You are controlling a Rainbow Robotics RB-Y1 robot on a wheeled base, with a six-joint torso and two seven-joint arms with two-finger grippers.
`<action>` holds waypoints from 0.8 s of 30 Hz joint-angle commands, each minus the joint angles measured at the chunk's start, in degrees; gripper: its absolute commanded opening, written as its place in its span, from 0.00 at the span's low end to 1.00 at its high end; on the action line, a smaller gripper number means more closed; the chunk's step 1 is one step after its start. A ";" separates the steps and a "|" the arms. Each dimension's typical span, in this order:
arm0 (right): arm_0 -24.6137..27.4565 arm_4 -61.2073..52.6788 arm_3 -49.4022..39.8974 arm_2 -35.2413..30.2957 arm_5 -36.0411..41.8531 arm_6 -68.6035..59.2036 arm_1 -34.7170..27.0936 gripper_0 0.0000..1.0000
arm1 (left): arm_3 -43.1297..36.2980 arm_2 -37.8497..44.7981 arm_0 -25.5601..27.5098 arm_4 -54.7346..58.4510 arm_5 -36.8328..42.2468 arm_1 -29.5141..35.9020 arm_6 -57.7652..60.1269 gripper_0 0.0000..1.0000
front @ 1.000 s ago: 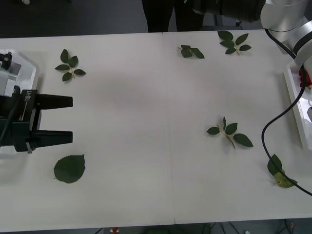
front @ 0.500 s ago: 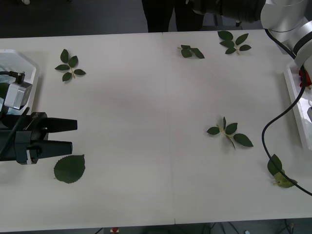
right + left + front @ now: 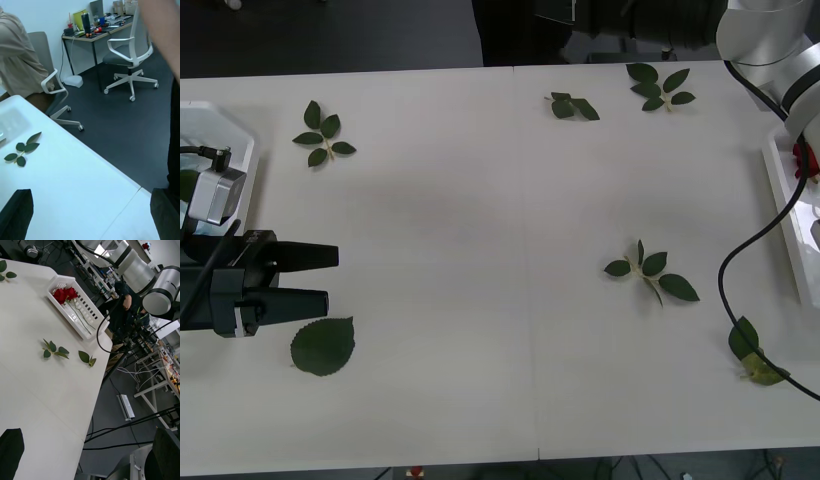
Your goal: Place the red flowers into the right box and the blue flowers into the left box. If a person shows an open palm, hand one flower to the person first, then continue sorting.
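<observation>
From my front camera I take the single large leaf near the tabletop's front left as my landmark. Up and to the left of that leaf, at the far left edge, sits the left box, a white tray whose contents I cannot make out. My left gripper hovers just above the leaf on the side of that box, lying flat and pointing right; its black jaws are released, with a clear gap between the two fingers and nothing in them. The left wrist view agrees, with the fingers parted at the corners.

Further back from the leaf lies a five-leaf sprig. Well to the right of the leaf, past the tabletop's middle seam, I see a small sprig and a larger one near the far edge, another sprig about mid-depth, and a last leaf near the right edge under a black cable.

Farthest right from the leaf is the right box, a white slotted tray at the tabletop's edge. The left wrist view shows the red flowers lying inside it, blooms at one end and stems running along its length.

My right arm rises at the far right corner above that box. In the right wrist view its jaws are released too, fingers spread at the two corners and empty, held over the tabletop's far edge.
</observation>
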 commanded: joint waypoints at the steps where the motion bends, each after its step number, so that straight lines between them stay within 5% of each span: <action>1: -2.88 -0.84 -0.57 1.10 5.53 -0.25 -3.57 0.90 | -0.95 -0.19 -0.15 0.85 -0.50 1.55 -5.57 1.00; 12: 3.18 -14.47 -3.82 13.76 27.33 -0.25 -18.33 0.90 | -0.95 -0.19 -0.15 0.94 -0.50 1.20 -5.57 1.00; 24: 16.19 -16.31 -20.61 13.67 29.97 -0.25 -30.73 0.90 | -0.95 -0.19 -0.15 0.94 -0.50 1.20 -5.57 1.00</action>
